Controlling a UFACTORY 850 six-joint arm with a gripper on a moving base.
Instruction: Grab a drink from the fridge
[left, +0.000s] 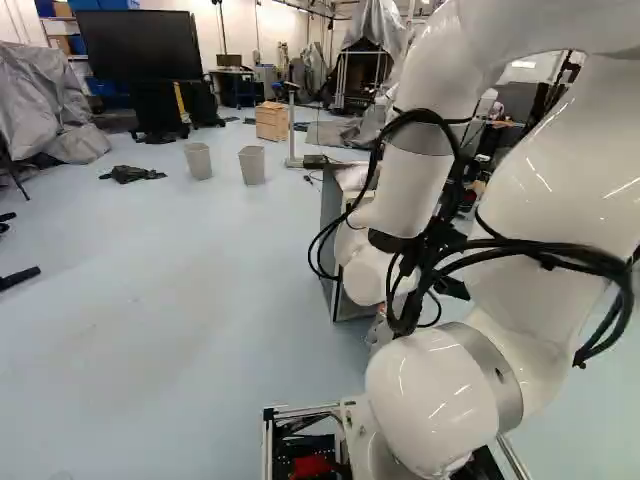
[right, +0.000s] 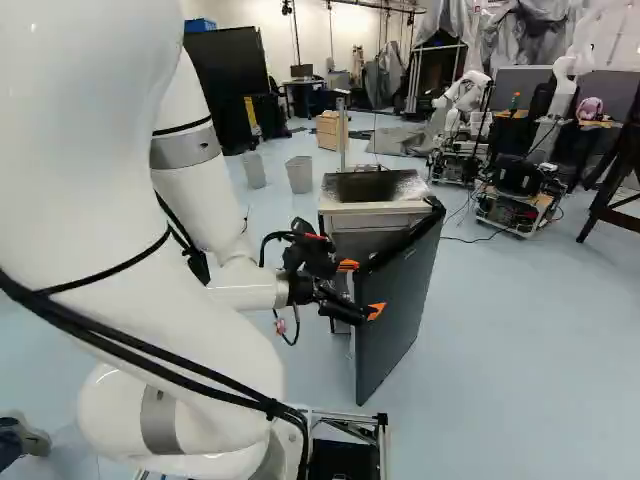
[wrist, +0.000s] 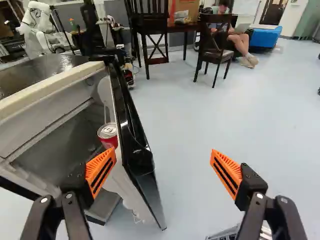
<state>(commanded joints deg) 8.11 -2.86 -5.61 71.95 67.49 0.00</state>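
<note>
In the right base view the gripper (right: 372, 290) is beside the opened door (right: 400, 300) of the small fridge (right: 375, 212). The wrist view shows the gripper (wrist: 162, 167) wide open, nothing held. One orange finger is on the inner side of the fridge door (wrist: 142, 165), the other out over the floor on its outer side; the door's edge stands between them, nearer the first finger. A red can (wrist: 108, 135) with a silver top sits in the door's inner shelf, just beyond that first finger. Most of the fridge interior (wrist: 65, 140) is grey.
Two grey bins (left: 252, 165) and a wooden crate (left: 271, 121) stand beyond the fridge. Another robot (right: 465, 100) is at the back right, near a wheeled base (right: 520, 195). Dark wooden chairs (wrist: 215, 45) stand by a table past the door.
</note>
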